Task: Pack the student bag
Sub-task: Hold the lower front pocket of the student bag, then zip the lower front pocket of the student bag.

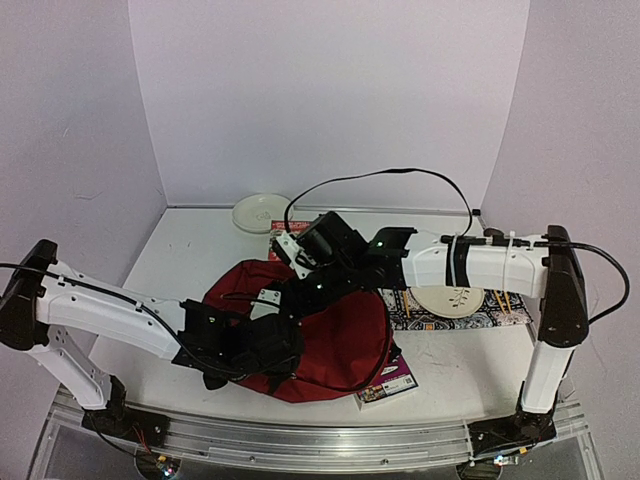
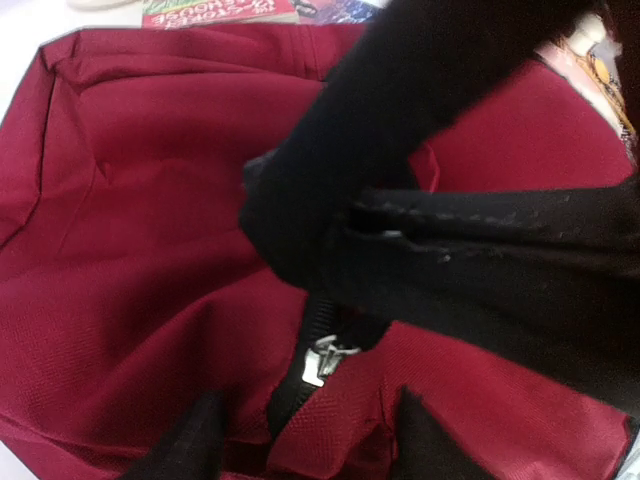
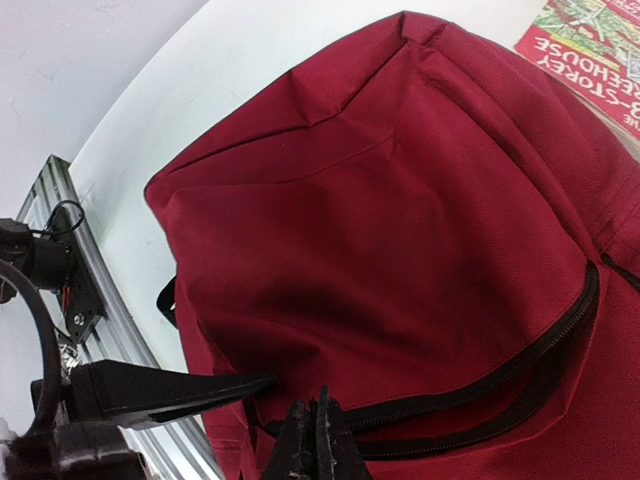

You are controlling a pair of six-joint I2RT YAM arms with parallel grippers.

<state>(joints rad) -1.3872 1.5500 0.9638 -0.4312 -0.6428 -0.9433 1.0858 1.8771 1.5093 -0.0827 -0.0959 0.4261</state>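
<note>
The student bag (image 1: 345, 340), dark red fabric with a black zip (image 3: 520, 360), lies in the middle of the table. My right gripper (image 3: 318, 440) is shut, its tips pinching the bag's edge where the zip ends; from above it (image 1: 288, 298) reaches in over the bag's far side. My left gripper (image 2: 305, 440) is open, its two dark fingers astride a fold of red fabric just below the silver zip puller (image 2: 322, 360). From above it (image 1: 268, 345) sits on the bag's near left part. A black strap (image 2: 500, 270) runs across the left wrist view.
A red book (image 3: 590, 50) lies beyond the bag, and a colourful book (image 1: 388, 385) pokes out under its near right corner. A white plate (image 1: 262, 212) sits at the back. A patterned cloth (image 1: 500, 318) with another plate (image 1: 450, 300) lies to the right. A metal rail (image 1: 300, 440) lines the near edge.
</note>
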